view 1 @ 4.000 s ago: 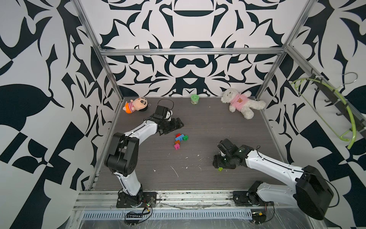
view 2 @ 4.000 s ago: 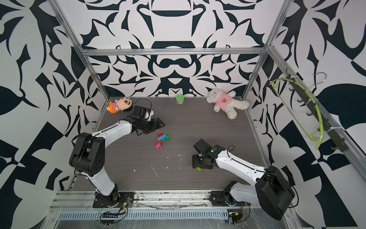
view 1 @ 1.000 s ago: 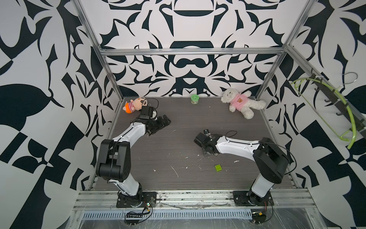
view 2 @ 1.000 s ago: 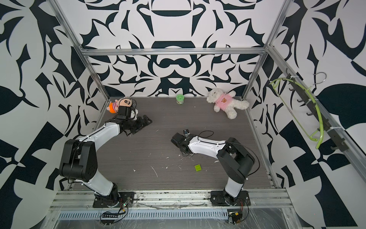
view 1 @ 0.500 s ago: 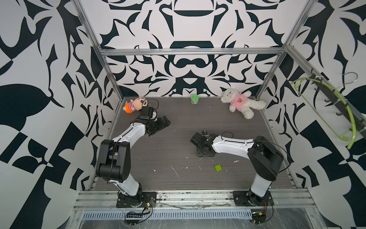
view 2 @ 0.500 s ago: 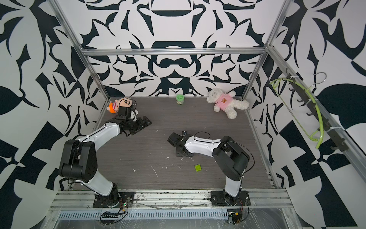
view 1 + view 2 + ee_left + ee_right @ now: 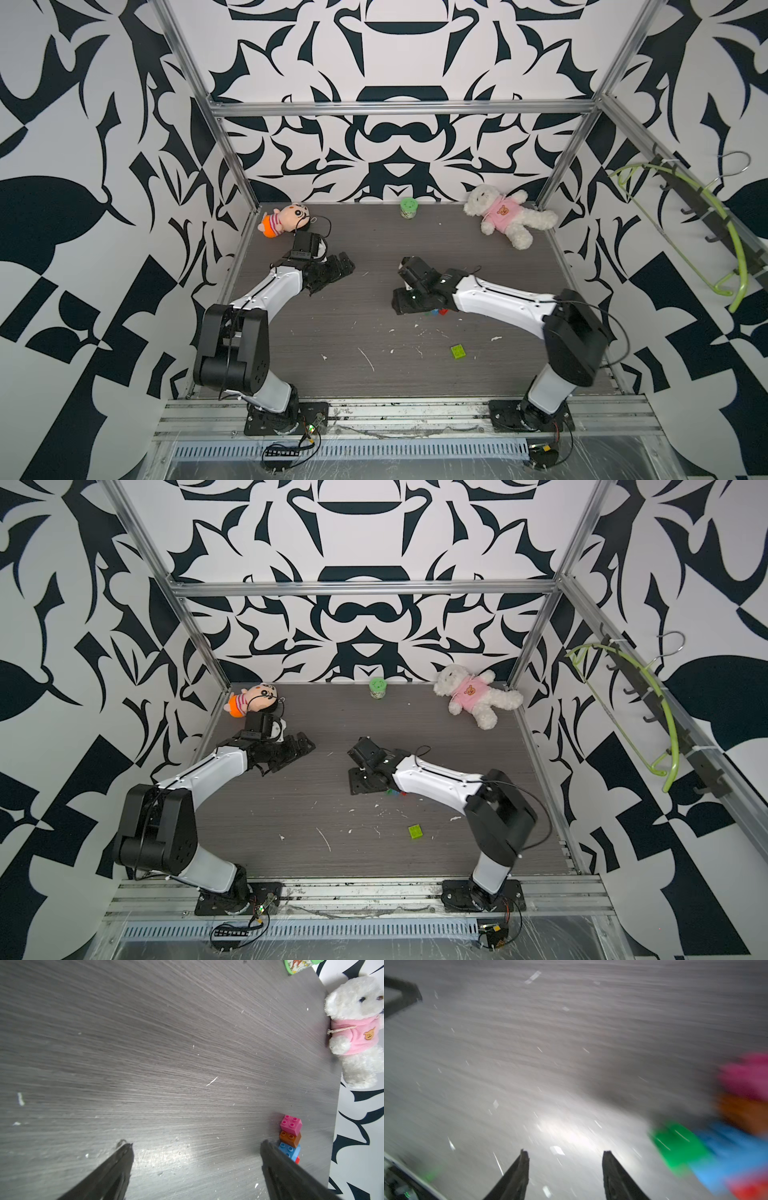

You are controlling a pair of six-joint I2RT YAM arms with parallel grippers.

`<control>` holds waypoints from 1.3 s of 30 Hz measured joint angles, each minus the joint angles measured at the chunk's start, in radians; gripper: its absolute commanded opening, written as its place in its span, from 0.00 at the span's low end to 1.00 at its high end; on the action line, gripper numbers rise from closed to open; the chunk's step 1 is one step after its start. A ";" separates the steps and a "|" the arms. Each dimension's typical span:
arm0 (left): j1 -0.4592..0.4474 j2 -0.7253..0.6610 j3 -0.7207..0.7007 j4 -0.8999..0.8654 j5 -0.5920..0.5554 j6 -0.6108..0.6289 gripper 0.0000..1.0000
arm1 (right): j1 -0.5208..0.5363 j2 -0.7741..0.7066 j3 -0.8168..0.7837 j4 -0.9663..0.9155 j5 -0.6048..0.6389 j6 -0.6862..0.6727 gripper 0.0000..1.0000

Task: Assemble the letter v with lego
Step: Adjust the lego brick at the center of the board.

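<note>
We see left gripper [image 7: 195,1151] spread wide, empty | right gripper [image 7: 565,1153] spread, empty | joined bricks [image 7: 726,1147] blurry, cut off in right wrist view; right arm [image 7: 498,295] hides most from above | lime brick [image 7: 458,351] alone

joined plastic lego bricks [image 7: 726,1147] pink-brown-blue-red-green: lying just beside right fingers [image 7: 611,1172], outside them | lime square lego brick [image 7: 458,351]: alone, well apart

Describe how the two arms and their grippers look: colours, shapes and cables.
The left arm and right arm have smooth white shells, bulky black joint housings and black base plates. Thin black cables loop beside the joints. The left gripper and right gripper are black with slim, tapering jaws. The right wrist view is blurred, so no markings can be made out.
</note>
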 measured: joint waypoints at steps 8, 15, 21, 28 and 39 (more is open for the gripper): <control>-0.005 0.005 -0.006 0.050 0.035 -0.025 0.99 | -0.167 -0.377 -0.264 -0.226 0.046 -0.005 0.66; -0.025 -0.008 -0.036 0.069 0.032 -0.034 0.99 | -0.198 -0.340 -0.311 -0.265 -0.076 -0.021 0.63; -0.042 -0.009 -0.045 0.079 0.034 -0.045 0.99 | -0.125 -0.305 -0.391 -0.254 -0.141 0.006 0.62; -0.050 -0.035 -0.069 0.111 0.045 -0.045 0.99 | -0.092 -0.203 -0.392 -0.219 -0.121 0.014 0.57; -0.099 -0.129 -0.108 0.119 0.033 -0.029 0.99 | -0.082 -0.107 -0.383 -0.165 -0.086 0.000 0.16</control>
